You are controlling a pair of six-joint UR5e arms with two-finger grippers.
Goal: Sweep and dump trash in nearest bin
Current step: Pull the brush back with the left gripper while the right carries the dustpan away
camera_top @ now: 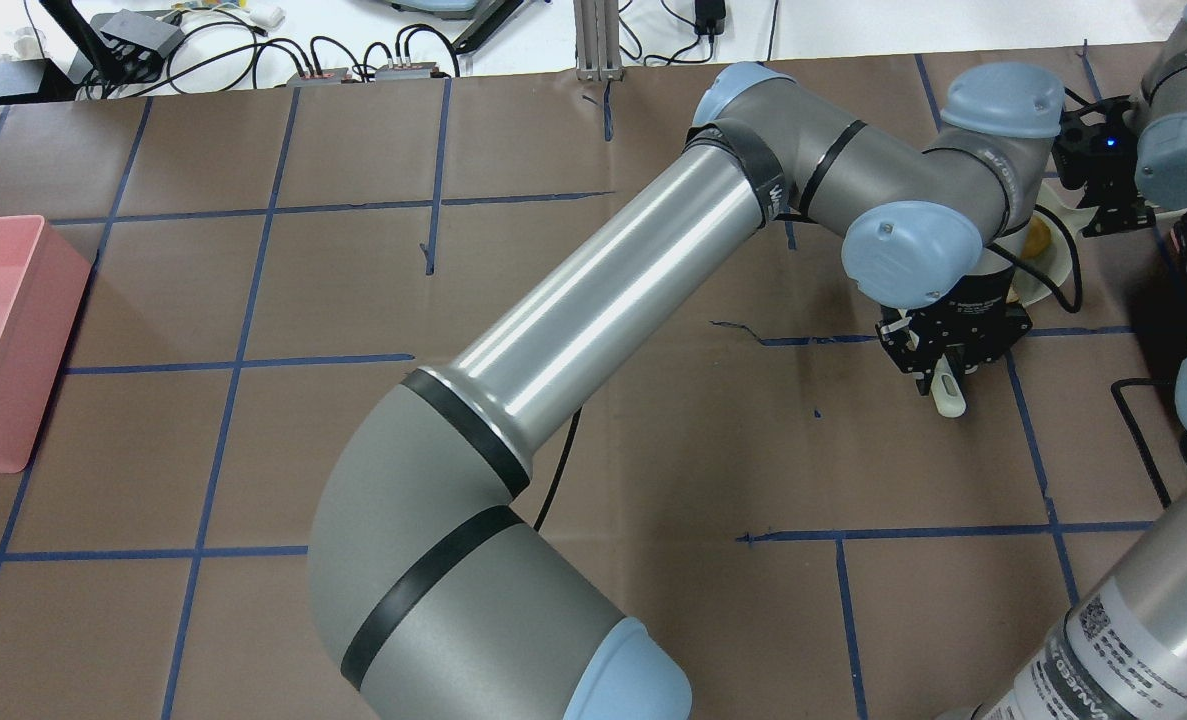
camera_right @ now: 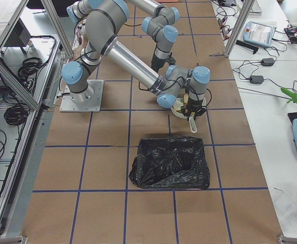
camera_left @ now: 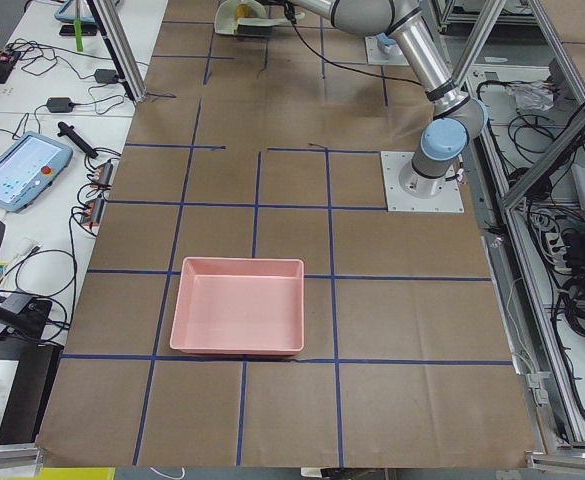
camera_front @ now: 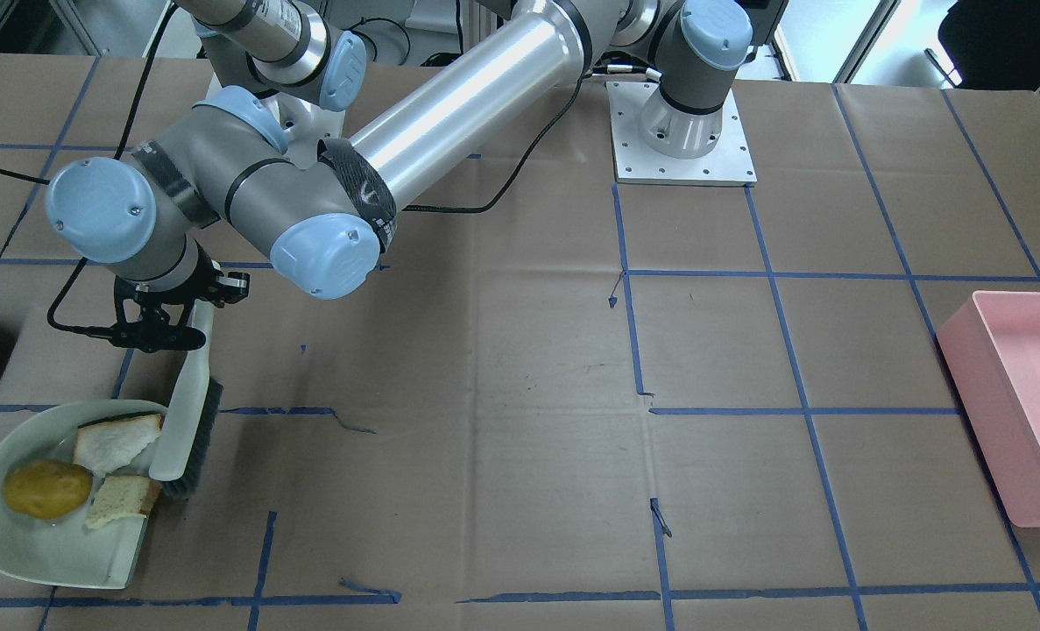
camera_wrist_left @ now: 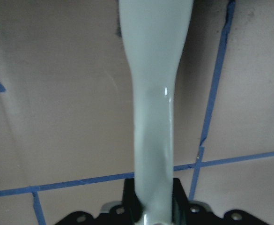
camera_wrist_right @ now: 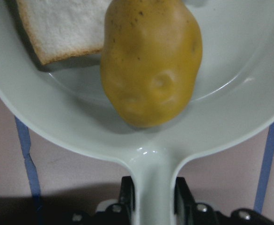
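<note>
While the left fingers pinch the brush handle, the right fingers clamp the dustpan handle.

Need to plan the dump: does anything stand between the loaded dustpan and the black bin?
Nothing visible does. In the exterior right view only bare brown paper separates the dustpan from the bin. The brush sits at the pan's open edge.

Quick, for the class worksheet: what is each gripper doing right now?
Left gripper: closed, holding the brush by its handle.
Right gripper: closed, holding the dustpan by its handle.
</note>
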